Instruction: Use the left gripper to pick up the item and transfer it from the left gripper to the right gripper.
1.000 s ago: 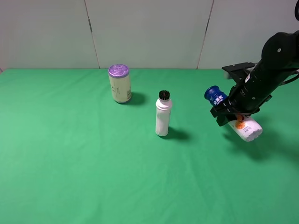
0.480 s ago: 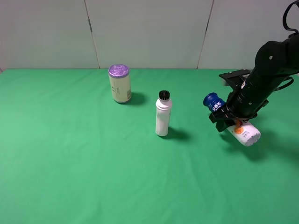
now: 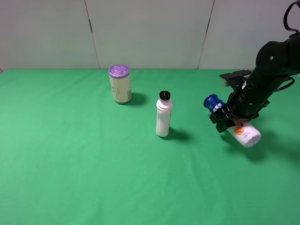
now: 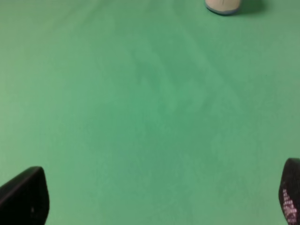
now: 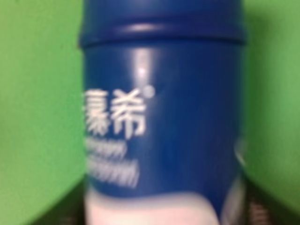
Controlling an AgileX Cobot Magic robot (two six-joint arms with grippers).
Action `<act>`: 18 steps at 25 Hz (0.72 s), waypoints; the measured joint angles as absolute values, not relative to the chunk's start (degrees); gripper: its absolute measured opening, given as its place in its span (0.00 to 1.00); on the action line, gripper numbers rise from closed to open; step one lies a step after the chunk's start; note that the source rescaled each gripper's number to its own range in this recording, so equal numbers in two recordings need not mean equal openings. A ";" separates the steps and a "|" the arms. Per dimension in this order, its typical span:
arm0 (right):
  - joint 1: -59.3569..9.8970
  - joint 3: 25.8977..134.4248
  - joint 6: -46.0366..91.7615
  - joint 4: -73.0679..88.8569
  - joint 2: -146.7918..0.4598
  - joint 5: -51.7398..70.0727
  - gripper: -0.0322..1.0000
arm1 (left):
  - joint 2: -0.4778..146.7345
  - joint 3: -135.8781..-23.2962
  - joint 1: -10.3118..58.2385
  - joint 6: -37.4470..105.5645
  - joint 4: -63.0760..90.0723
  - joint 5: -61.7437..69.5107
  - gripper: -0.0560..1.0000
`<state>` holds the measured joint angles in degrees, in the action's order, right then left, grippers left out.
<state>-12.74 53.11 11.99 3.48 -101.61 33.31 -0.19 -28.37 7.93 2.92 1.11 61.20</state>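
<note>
The item (image 3: 248, 134), a bottle with a blue cap, dark blue label and white lower body with an orange picture, is tilted with its cap pointing left, at the right of the green table. My right gripper (image 3: 230, 120) is shut on its middle and holds it low over the cloth. The right wrist view is filled by the blue label with white characters (image 5: 161, 117). My left gripper (image 4: 157, 199) is open and empty over bare green cloth; only its two fingertips (image 4: 23, 199) show. It is out of the exterior high view.
A slim white bottle with a black cap (image 3: 163, 115) stands upright in the middle of the table. A cream can with a purple lid (image 3: 120, 84) stands further back to the left. The base of a pale container (image 4: 222, 4) shows in the left wrist view.
My right arm has lowered the held bottle slightly. The other objects have not moved.
</note>
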 joint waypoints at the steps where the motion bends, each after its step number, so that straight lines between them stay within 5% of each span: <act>1: -12.74 53.13 11.72 3.41 -101.61 33.24 0.64 | -0.19 -28.37 7.93 2.92 1.11 61.20 1.00; 3: -12.74 53.20 11.20 3.34 -101.61 33.24 0.88 | -0.19 -28.37 7.93 2.92 1.11 61.20 1.00; 5: -12.74 53.20 11.07 3.19 -101.61 33.30 0.95 | -0.19 -28.37 7.93 2.92 1.11 61.20 1.00; 18: -12.74 53.27 10.95 3.12 -101.61 33.35 1.00 | -0.19 -28.37 7.93 2.92 1.11 61.20 1.00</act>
<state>-12.74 53.27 10.95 3.12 -101.61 33.35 -0.19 -28.37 7.93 2.92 1.11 61.20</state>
